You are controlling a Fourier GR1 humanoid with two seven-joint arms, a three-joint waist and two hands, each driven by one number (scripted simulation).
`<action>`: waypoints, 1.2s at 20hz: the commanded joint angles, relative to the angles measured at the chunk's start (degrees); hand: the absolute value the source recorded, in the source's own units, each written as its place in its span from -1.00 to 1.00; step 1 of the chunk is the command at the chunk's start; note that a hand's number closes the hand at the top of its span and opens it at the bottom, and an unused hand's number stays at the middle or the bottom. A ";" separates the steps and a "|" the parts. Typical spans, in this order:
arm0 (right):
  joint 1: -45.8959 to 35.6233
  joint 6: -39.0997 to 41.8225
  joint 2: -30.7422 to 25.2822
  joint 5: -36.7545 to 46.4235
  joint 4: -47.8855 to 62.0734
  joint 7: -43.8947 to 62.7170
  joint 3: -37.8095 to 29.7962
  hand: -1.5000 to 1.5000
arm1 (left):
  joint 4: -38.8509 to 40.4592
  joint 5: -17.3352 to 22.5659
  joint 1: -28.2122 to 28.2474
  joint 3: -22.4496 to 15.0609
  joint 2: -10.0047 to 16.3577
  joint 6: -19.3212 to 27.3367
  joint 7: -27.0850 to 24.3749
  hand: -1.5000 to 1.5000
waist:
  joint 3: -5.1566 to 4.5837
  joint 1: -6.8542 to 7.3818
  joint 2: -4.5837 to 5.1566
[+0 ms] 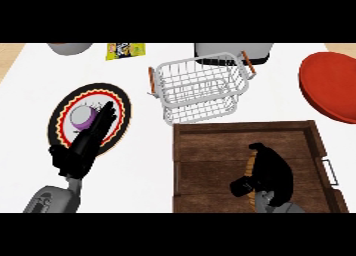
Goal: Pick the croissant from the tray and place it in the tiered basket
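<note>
Right hand [273,172]: the fingers [261,149] are curling down over the croissant [250,165] with the thumb closing in from the left side, so the hand is holding the pastry and hiding most of it. Only a thin tan strip is showing along the hand's left edge, lower right of centre in the frame. Whether the croissant is resting on the tray's boards or lifted clear of them cannot be told from this angle.

Handling assessment: the croissant is judged light, soft and flaky, likely crushing or shedding under a hard squeeze. Its surface is probably dry rather than slippery. The best hold is across the thick middle, fingers on one long side and thumb on the other; the tapered ends would be tearing first. The present hold appears to be sitting about there.

The wooden tray [240,127] is occupying the lower right. The tiered basket [201,114], white wire with brown handles, is standing just beyond the tray's far left corner, above centre. Its wire rim is a likely snag point, so the pastry will need lifting clear of it.

Left hand [81,147]: it is lying at lower left with fingers straight, holding nothing, over a patterned plate [63,112] carrying a purple item [81,119]
</note>
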 commanded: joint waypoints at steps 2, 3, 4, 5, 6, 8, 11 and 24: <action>-1.76 -3.43 2.94 6.20 3.36 3.98 -0.40 1.00 | -2.64 -1.14 -0.06 0.76 -0.84 0.16 2.59 0.00 | 0.10 0.36 0.11; -2.12 -3.26 2.70 6.01 4.87 0.92 -2.33 1.00 | -4.86 -2.25 2.31 -0.68 -1.62 0.39 2.50 0.00 | 0.10 0.44 0.11; -1.50 0.05 1.61 5.26 0.56 1.53 -3.68 1.00 | -1.76 -2.15 1.26 0.12 -2.03 -0.59 1.45 0.00 | 0.09 0.21 0.12; -3.30 -2.47 2.83 7.00 5.52 -0.67 -3.74 1.00 | -5.62 -3.43 1.11 -0.96 -2.60 1.29 4.77 0.00 | 0.11 0.41 0.12; -0.25 -1.05 2.98 7.52 -0.48 3.56 0.30 1.00 | -2.55 -1.71 -0.60 2.43 -0.60 -1.05 3.98 0.00 | 0.09 0.18 0.10; -2.70 0.58 2.31 6.83 2.14 -0.39 -4.78 1.00 | -3.11 -2.15 3.86 1.86 -0.84 -2.16 0.68 0.00 | 0.09 0.34 0.13; -6.43 1.36 3.02 7.09 3.46 2.02 -4.52 1.00 | 4.32 -3.87 0.22 2.72 -2.84 -2.34 -4.04 0.00 | 0.06 0.15 0.21; -9.94 6.58 -30.79 -16.17 10.06 -62.89 -20.53 1.00 | -1.85 -3.02 1.91 1.91 -2.94 -1.86 0.46 0.00 | 0.51 0.76 0.77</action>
